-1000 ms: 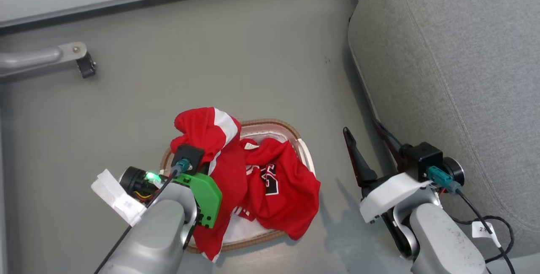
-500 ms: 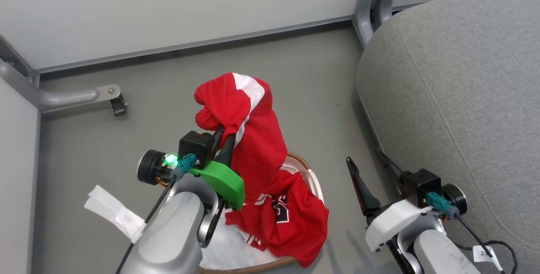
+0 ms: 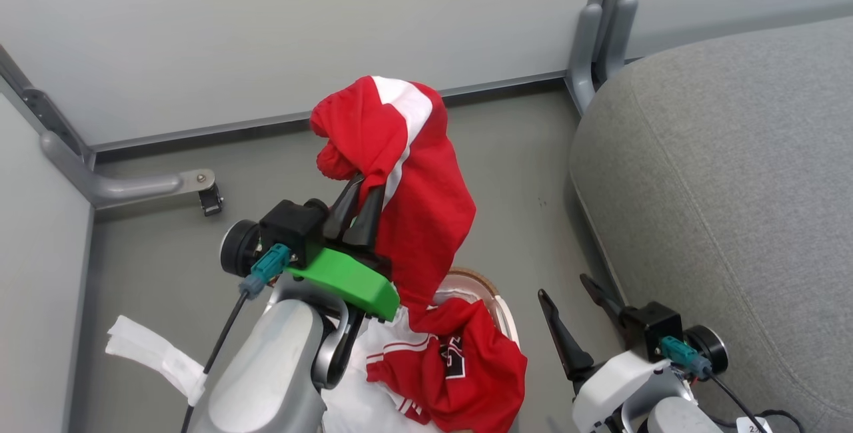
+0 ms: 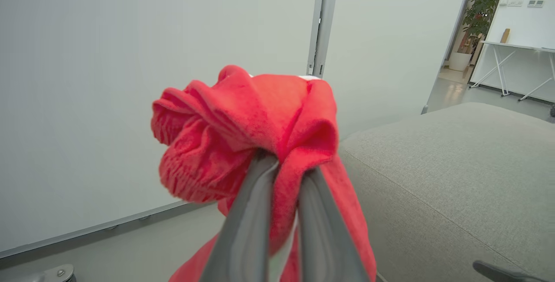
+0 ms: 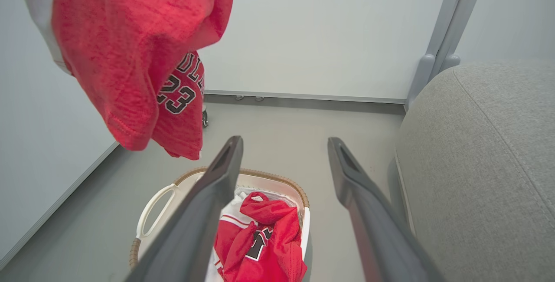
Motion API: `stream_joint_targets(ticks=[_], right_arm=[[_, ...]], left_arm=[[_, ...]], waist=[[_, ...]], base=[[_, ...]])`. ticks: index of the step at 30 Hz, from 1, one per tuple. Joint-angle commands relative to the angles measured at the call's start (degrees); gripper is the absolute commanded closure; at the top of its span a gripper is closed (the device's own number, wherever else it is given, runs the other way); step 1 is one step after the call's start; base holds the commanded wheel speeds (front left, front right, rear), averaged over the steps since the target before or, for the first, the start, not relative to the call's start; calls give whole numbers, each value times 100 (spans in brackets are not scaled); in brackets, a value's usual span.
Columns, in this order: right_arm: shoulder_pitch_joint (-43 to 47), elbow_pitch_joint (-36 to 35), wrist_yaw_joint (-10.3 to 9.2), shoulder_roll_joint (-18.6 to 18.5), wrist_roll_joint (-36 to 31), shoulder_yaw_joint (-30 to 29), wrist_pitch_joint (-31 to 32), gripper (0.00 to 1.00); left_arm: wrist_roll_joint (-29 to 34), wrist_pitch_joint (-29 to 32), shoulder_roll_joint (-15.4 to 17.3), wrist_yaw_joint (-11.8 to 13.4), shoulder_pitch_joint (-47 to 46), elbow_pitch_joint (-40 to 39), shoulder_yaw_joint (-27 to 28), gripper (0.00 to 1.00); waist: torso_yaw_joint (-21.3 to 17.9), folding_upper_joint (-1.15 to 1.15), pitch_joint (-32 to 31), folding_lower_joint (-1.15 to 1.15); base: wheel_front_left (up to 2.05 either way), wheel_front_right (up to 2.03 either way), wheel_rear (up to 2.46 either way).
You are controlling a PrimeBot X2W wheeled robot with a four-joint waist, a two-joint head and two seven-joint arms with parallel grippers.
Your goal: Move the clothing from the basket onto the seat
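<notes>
At the head view's lower right the right gripper (image 3: 565, 286) stands wide open and empty, beside the oval white perforated basket with a brown woven rim (image 3: 476, 280), where a crumpled bright red numbered garment (image 3: 466, 366) lies inside. Left of centre the left gripper (image 3: 365, 186) is pinched tight on a second red, white-striped garment (image 3: 420, 206), which hangs with its long axis vertical, bunched end up, tail above the basket. The right wrist view adds numerals on this hanging cloth (a 23) at upper left, while the left wrist view shows the large grey woven couch (image 4: 455, 165) beyond at right.
</notes>
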Motion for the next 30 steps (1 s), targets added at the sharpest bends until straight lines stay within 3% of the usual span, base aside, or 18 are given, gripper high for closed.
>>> stream_joint_targets(ticks=[1,10,20,30], right_arm=[[66,16,-6,-21,39,21,-27,0],[-61,-51,-6,-88,58,227,-27,0],[-1139,-396,-6,-157,338,1010,-27,0],[-2106,-20,-6,-73,232,1572,-27,0]], left_arm=[[-118,-19,6,-23,93,-98,18,100],[-328,-12,7,-19,79,-358,-111,100],[-472,-13,8,42,-89,-387,-340,100],[-591,-12,8,90,-218,-373,-617,100]], waist=[[-5,0,-45,0],[51,0,77,0],[208,0,288,0],[388,0,409,0]], base=[[0,0,0],[0,0,0],[0,0,0],[0,0,0]])
